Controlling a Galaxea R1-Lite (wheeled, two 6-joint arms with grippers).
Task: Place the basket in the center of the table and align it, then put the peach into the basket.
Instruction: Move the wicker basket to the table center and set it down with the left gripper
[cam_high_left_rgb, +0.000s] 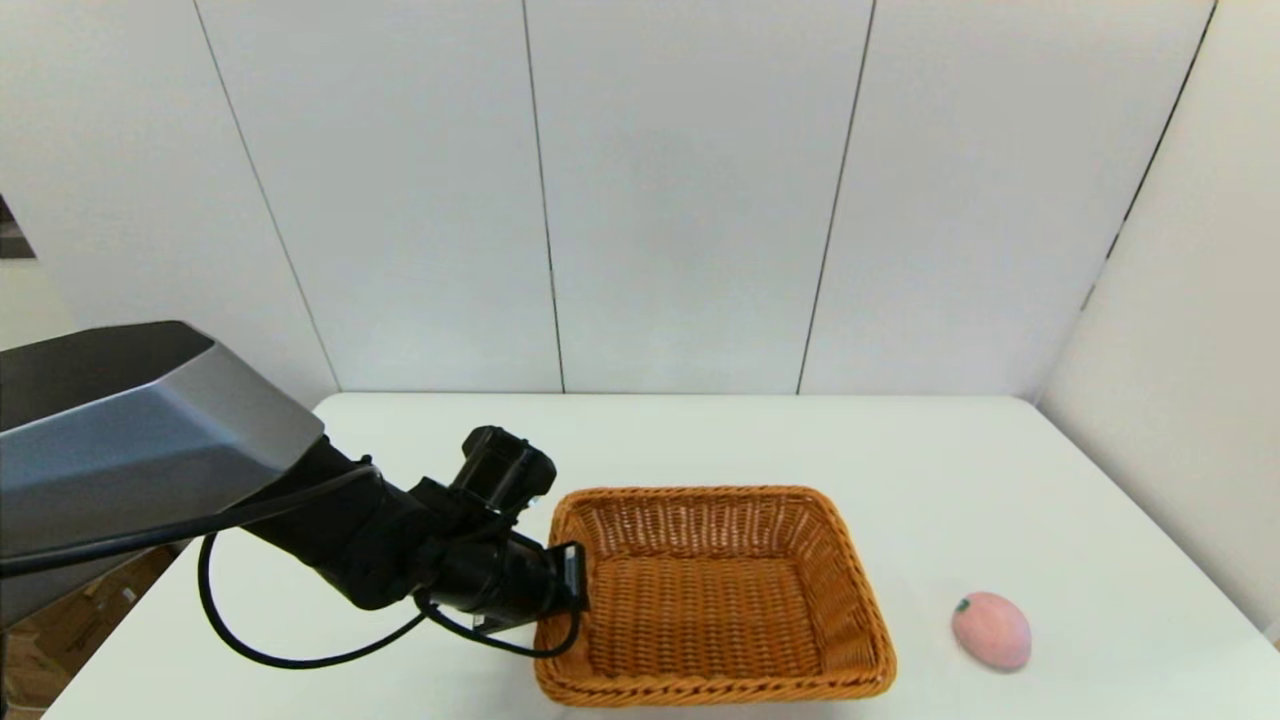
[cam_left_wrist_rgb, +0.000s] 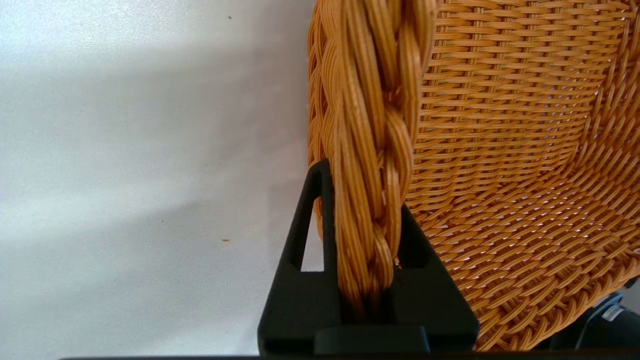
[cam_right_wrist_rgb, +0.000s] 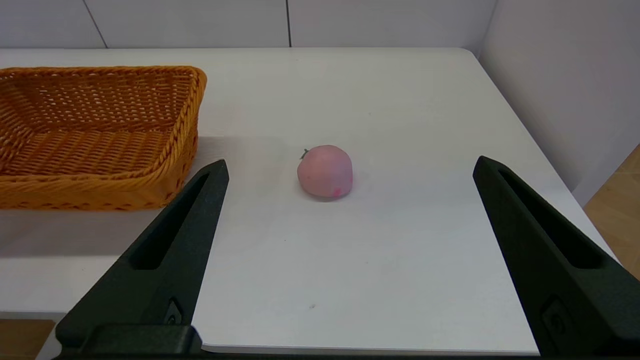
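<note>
We see the white counter (cam_high_left_rgb: 1050, 500) carrying an orange-brown wicker basket (cam_high_left_rgb: 715, 590), its long axis running left-right. Our left gripper (cam_left_wrist_rgb: 367, 280) is clamped on its left braided rim. Right of the basket lies the pale pink peach (cam_high_left_rgb: 991, 629), stem toward the basket. Our right gripper (cam_right_wrist_rgb: 350, 170) hangs spread apart near the peach.

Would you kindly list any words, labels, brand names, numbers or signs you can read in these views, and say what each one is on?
None can be read in any view.
The basket, the peach and the table bear no print.
The left claw, shut on the basket's braided rim, shows no marking; neither does the open right claw.
A small pale tag beside the basket is too blurred to read.
</note>
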